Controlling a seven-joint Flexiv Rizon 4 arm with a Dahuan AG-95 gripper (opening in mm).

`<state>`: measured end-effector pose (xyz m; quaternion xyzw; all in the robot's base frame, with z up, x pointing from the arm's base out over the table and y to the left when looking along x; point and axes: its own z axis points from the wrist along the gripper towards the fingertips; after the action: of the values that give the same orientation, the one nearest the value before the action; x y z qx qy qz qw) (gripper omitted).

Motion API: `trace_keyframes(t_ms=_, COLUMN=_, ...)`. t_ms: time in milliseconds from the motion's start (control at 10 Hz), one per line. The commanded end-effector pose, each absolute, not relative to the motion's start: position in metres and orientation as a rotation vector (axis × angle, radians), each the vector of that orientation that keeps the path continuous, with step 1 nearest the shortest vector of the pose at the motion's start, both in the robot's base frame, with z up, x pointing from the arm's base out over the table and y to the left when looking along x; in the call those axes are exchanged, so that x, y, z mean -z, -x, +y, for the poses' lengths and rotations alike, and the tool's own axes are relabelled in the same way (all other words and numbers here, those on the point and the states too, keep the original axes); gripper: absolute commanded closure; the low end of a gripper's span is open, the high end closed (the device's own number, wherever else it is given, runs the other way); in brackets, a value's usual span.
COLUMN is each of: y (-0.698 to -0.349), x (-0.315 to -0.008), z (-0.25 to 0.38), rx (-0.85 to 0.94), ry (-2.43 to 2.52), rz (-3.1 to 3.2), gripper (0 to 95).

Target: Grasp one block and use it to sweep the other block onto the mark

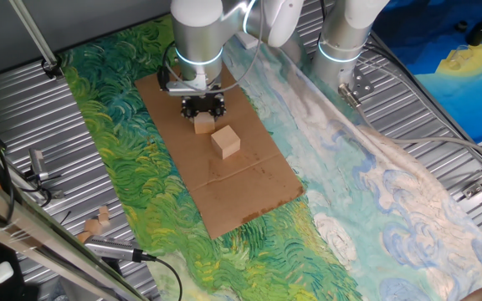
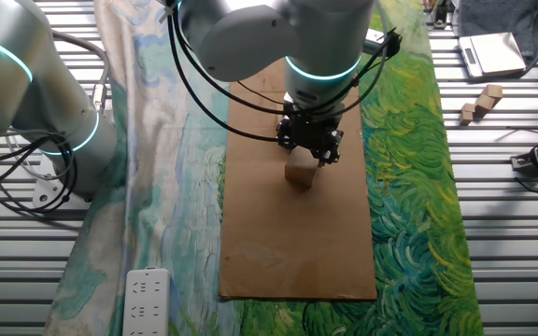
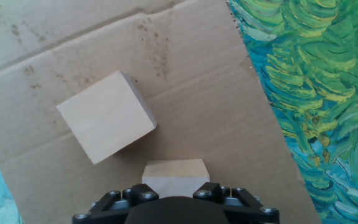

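My gripper (image 1: 203,109) is shut on a small pale wooden block (image 1: 204,124) and holds it at the brown cardboard sheet (image 1: 249,188). In the hand view the held block (image 3: 174,173) sits between the jaws of the gripper (image 3: 174,194) at the bottom edge. The other, larger wooden block (image 3: 106,116) lies just ahead and to the left of it, apart by a small gap. It is also in one fixed view (image 1: 225,141). In the other fixed view the gripper (image 2: 310,142) has a block (image 2: 300,172) under it. No black dot shows in any view.
The cardboard (image 2: 297,252) lies on a painted green and blue cloth (image 1: 375,209). Its right edge (image 3: 263,99) runs close to the blocks. A second robot arm (image 1: 346,33) stands behind. Loose wooden blocks (image 2: 479,103) lie off the cloth. A power strip (image 2: 146,297) lies near the cardboard's corner.
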<state>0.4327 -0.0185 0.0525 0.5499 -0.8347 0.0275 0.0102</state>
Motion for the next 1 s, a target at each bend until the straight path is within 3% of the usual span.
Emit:
trace_keyframes(t_ms=100, y=-0.431, x=-0.053, z=-0.018, rx=-0.071, ry=-1.717, rz=-2.606, gripper=95.0)
trace_keyframes(t_ms=600, y=-0.419, x=-0.049, z=-0.017, rx=-0.073, ry=-1.701, rz=-2.615, gripper=95.0)
trace_keyframes(t_ms=700, y=-0.419, x=-0.049, z=-0.017, rx=-0.068, ry=-1.757, rz=-2.586, gripper=38.0)
trace_keyframes(t_ms=800, y=-0.419, x=-0.049, z=-0.017, rx=-0.068, ry=-1.757, rz=-2.586, gripper=38.0)
trace_keyframes(t_ms=900, y=-0.419, x=-0.049, z=-0.017, rx=-0.069, ry=-1.749, rz=-2.593, gripper=0.0)
trace_keyframes(t_ms=1000, y=-0.419, x=-0.049, z=-0.017, rx=-0.072, ry=-1.752, rz=-2.591, gripper=0.0)
